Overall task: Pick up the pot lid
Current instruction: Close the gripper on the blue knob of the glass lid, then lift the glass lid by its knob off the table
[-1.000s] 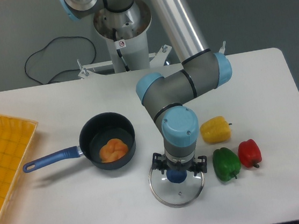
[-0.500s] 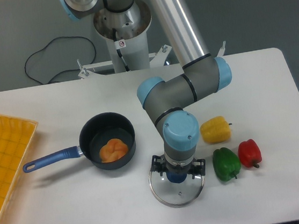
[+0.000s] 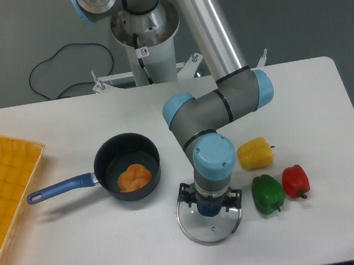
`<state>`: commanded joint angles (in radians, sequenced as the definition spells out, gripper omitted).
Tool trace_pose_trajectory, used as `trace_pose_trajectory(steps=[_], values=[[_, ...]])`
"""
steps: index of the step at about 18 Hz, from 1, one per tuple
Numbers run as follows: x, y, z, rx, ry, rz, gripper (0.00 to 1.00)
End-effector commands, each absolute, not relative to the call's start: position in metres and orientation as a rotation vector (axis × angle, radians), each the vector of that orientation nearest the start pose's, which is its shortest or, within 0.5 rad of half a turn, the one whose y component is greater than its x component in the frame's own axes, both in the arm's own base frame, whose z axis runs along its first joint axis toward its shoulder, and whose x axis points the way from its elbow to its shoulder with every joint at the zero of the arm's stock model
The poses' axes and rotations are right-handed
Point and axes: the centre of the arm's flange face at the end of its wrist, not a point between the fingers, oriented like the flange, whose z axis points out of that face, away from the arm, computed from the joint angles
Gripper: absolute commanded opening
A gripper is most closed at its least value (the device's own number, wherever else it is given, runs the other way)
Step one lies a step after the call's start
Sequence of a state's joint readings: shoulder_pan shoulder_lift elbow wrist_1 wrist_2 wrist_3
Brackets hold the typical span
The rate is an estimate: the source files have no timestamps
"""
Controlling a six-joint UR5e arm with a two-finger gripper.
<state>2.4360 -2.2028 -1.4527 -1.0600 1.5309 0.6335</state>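
Note:
My gripper points down over the pot lid, its two fingertips parted on the left and right of the blue knob. A gap seems to show between each fingertip and the knob, though contact is hard to judge from this view. The glass pot lid lies flat on the table with its metal rim around it. The back part of the lid is hidden behind the gripper.
Left of the gripper is a black pan with a blue handle and an orange item inside. To the right lie a yellow pepper, a green pepper and a red pepper. An orange-yellow surface borders the left.
The arm has come down slightly toward the knob, and the fingertips are as far apart as before. The lid, pan and peppers have stayed where they were.

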Motion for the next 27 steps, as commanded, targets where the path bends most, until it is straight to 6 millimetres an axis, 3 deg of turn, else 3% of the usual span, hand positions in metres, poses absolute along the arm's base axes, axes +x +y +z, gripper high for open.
trace_pose_trajectory(steps=[10, 21, 27], values=[[-0.438, 0.553, 0.211, -3.1, -0.339, -0.052, 0.67], [-0.439, 0.553, 0.212, -3.098, -0.341, -0.05, 0.4], [-0.436, 0.551, 0.232, -3.079, -0.338, -0.021, 0.4]])
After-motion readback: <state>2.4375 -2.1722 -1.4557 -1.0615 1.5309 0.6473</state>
